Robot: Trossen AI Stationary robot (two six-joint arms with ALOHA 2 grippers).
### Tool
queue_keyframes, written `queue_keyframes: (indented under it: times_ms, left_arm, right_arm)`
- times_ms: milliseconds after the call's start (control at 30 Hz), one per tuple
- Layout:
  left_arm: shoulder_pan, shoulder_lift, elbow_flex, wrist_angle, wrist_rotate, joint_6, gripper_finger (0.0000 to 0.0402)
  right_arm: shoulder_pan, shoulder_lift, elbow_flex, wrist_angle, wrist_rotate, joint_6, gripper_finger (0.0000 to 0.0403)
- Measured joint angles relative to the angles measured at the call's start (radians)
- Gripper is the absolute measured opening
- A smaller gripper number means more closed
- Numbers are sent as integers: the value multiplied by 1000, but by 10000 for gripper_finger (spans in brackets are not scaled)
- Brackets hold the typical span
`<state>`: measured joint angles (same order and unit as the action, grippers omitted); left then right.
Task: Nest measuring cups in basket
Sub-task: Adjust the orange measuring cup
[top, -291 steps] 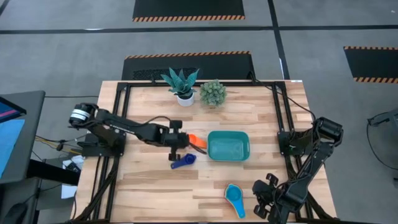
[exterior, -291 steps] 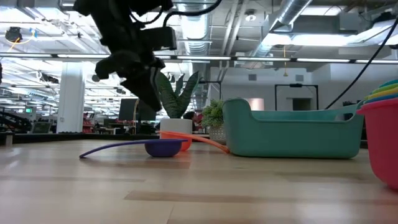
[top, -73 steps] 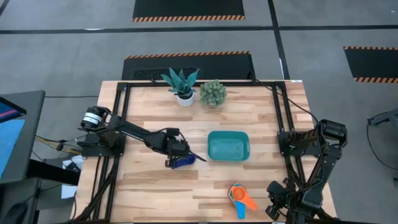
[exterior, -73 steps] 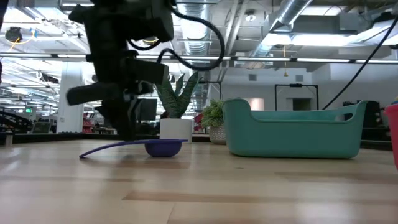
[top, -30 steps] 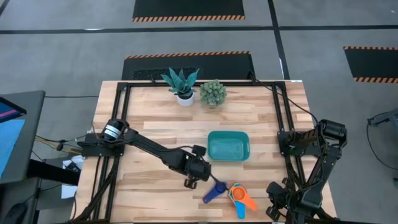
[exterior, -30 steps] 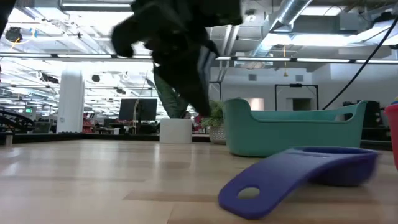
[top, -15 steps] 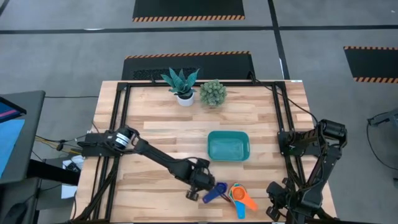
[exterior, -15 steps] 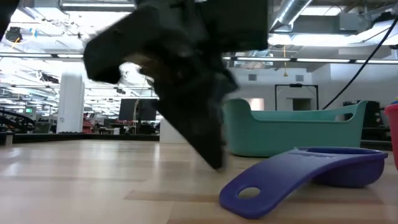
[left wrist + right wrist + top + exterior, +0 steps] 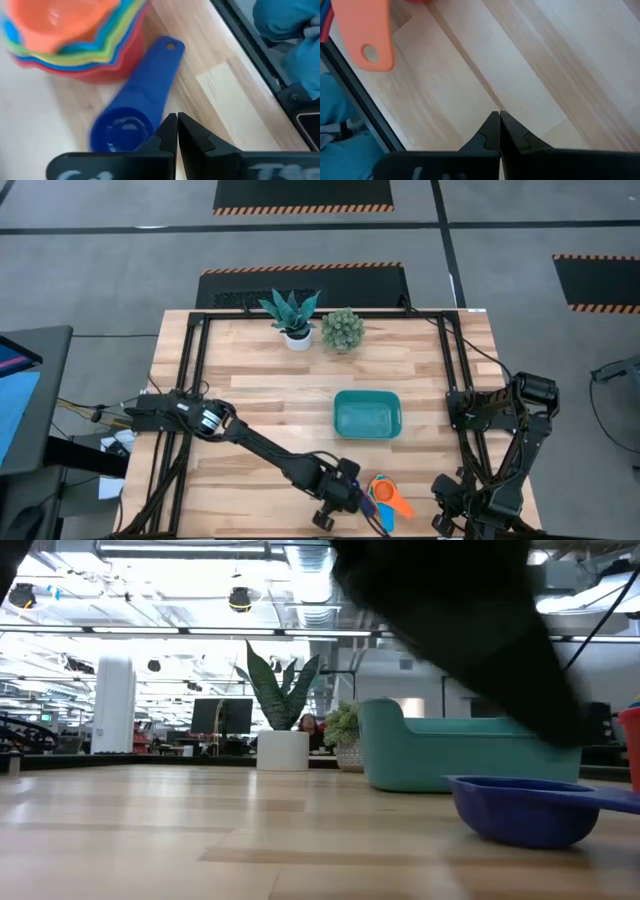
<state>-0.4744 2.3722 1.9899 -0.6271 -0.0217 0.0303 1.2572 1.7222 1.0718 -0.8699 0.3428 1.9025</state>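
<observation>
A dark blue measuring cup (image 9: 122,131) lies open side up on the table. Its handle (image 9: 159,70) runs along the foot of a nested stack of measuring cups (image 9: 75,37) with the orange one on top (image 9: 385,498). My left gripper (image 9: 176,122) is shut, right beside the blue cup's bowl, near the table's front edge (image 9: 348,500). The teal basket (image 9: 367,415) stands farther back. My right gripper (image 9: 496,122) is shut and hovers at the front right corner (image 9: 447,518), with nothing in it. My left gripper holds its shut fingers just above the blue cup where the bowl meets the handle (image 9: 151,116). The fingers slant down, coming from the table's left. The cup rests flat on the table.
Two plants in white pots (image 9: 297,320) stand at the far edge, well behind the basket. The orange cup's handle (image 9: 367,35) reaches toward my right gripper. The table's front edge lies close to the stack.
My left gripper has swept toward the table's near right, down to the cup stack, staying shut. The dark blue cup has slid with it and turned about. Its handle, which pointed toward the near left, now lies beside the stack.
</observation>
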Motion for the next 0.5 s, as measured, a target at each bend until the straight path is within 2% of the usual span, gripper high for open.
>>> queue_keyframes:
  times_ms: [200, 400, 500]
  left_arm:
    - [0, -3, 87, -277, -64, -12, 2]
    - [-12, -6, 184, -729, -288, -64, 2]
    - [-18, -20, 172, -907, -348, -73, 2]
  right_arm:
    - [4, 0, 0, -20, 18, -3, 13]
    - [-26, -1, 0, -168, 82, -1, 13]
    - [-62, -3, 0, -228, 104, -5, 13]
